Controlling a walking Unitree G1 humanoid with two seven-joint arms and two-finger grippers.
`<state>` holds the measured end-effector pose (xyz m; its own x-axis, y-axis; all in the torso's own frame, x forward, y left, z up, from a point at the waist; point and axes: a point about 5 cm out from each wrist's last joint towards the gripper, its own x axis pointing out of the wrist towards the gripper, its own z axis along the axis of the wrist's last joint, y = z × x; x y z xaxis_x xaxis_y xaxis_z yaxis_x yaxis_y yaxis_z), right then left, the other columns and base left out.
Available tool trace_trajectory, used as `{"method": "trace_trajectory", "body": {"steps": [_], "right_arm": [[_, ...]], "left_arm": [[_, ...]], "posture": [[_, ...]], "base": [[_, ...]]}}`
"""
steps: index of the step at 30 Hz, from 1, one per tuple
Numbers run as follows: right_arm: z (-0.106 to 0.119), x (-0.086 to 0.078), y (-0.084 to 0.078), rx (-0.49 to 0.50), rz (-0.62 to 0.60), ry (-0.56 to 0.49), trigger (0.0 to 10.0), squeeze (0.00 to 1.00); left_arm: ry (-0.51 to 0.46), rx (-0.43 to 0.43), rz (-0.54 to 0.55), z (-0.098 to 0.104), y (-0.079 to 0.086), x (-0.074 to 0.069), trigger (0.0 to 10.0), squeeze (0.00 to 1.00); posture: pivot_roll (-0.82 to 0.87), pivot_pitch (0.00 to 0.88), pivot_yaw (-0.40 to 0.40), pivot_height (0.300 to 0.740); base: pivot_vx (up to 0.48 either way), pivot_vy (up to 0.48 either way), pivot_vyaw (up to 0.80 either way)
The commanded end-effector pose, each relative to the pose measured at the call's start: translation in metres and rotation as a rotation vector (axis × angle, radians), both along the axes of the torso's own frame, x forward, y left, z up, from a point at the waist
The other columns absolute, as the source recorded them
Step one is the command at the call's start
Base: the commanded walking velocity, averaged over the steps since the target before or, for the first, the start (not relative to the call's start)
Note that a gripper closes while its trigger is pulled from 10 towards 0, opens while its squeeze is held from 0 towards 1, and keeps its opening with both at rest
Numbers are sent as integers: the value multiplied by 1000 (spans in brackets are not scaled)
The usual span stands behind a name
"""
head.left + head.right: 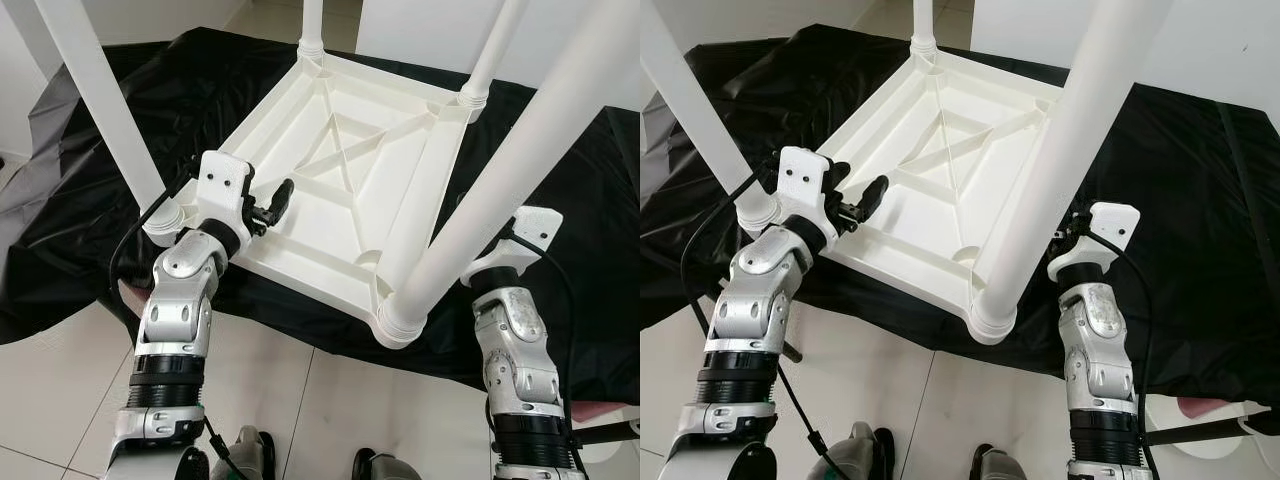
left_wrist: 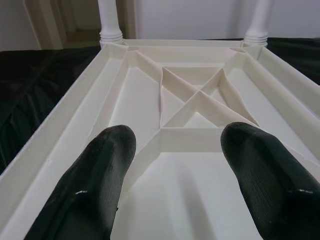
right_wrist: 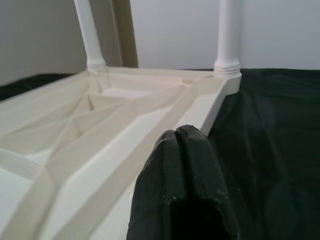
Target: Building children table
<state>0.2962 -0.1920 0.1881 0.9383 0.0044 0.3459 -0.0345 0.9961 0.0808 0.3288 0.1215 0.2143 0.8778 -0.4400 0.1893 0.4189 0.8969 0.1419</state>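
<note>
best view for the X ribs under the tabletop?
Left wrist view: the X ribs lie centred and close, framed between the left gripper's open fingers. Both eye views show the ribs whole but smaller, with a leg crossing nearby. The right wrist view catches them obliquely, at its edge.

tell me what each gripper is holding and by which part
Nothing is held. The left gripper hangs open over the upturned table; the right gripper is shut on nothing beside its edge.

No lettering, label, brand mark, number or sign can be read anywhere here: nothing legible is carried on the white plastic surfaces, on the black sheet beneath them, or on the silver arm housings.
</note>
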Motion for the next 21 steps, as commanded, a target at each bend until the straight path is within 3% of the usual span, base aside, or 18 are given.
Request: {"method": "trace_trajectory", "body": {"steps": [1,2,3,6,13,17,21], "right_arm": [[-7,-2,-3,-8,-17,23,10000,0],[-8,-4,-5,7,-35,27,10000,545],[-10,-7,-7,20,-51,30,10000,1000],[-12,-10,-9,31,-67,31,10000,1000],[-19,-36,1,42,-21,28,10000,1000],[-29,-56,2,23,92,81,10000,1000],[-31,-62,0,-8,137,100,10000,1000]], "left_arm": [[-21,-5,-11,2,-2,-3,10000,0],[-24,-10,-14,2,-2,-5,10000,0],[-25,-18,-18,3,-2,-7,10000,0],[-20,-32,-28,2,-2,-10,10000,0],[-26,18,-66,-3,3,-18,10000,0],[1,63,-168,-14,7,-28,10000,0],[25,75,-201,-19,9,-31,10000,0]], "posture": [[109,181,-14,740],[107,180,-10,740],[105,179,-9,740],[105,179,-9,740],[91,174,-8,740],[66,172,8,740],[60,173,13,740]], "base": [[0,0,0],[0,0,0],[0,0,0],[0,0,0],[0,0,0],[0,0,0],[0,0,0]]}}
